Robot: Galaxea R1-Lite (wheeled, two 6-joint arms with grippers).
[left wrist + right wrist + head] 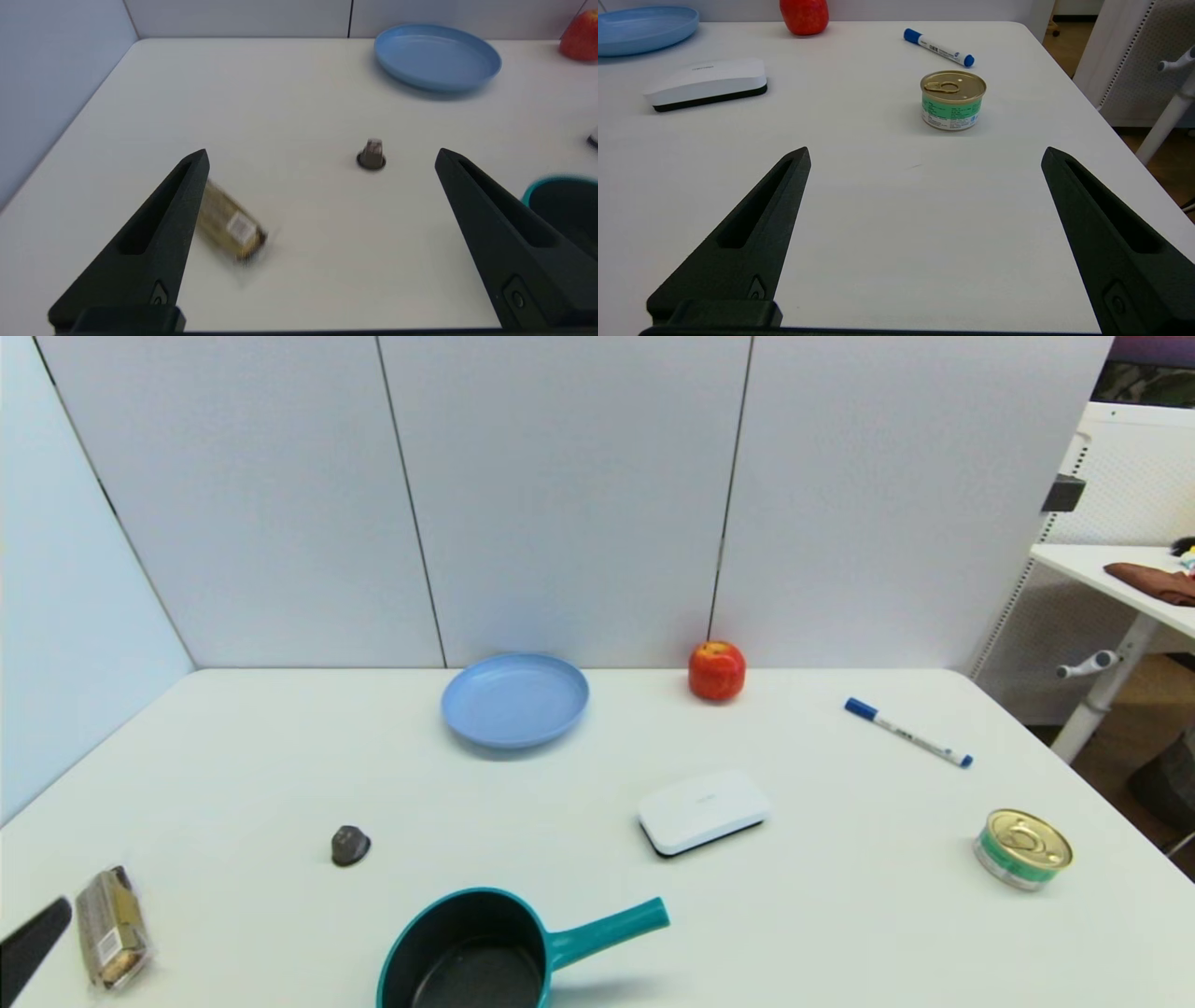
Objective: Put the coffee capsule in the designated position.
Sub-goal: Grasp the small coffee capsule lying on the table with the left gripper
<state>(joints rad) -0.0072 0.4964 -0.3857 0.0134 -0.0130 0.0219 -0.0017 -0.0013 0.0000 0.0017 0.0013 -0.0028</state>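
Observation:
The coffee capsule [350, 846] is a tiny dark grey-brown dome resting on the white table, left of centre. In the left wrist view the capsule [372, 154] stands ahead of my left gripper [322, 156], whose fingers are spread wide open and hold nothing. Only one tip of the left gripper's fingers [33, 943] shows in the head view, at the bottom left corner. My right gripper [924, 156] is open over bare table near the front right, out of the head view.
A blue plate [514, 699] sits at the back centre, a red apple [717, 670] beside it. A teal saucepan [476, 954] is at the front. A white box [703, 810], a blue marker [907, 733], a gold-lidded green can [1022, 848] and a wrapped snack [112, 926] also lie around.

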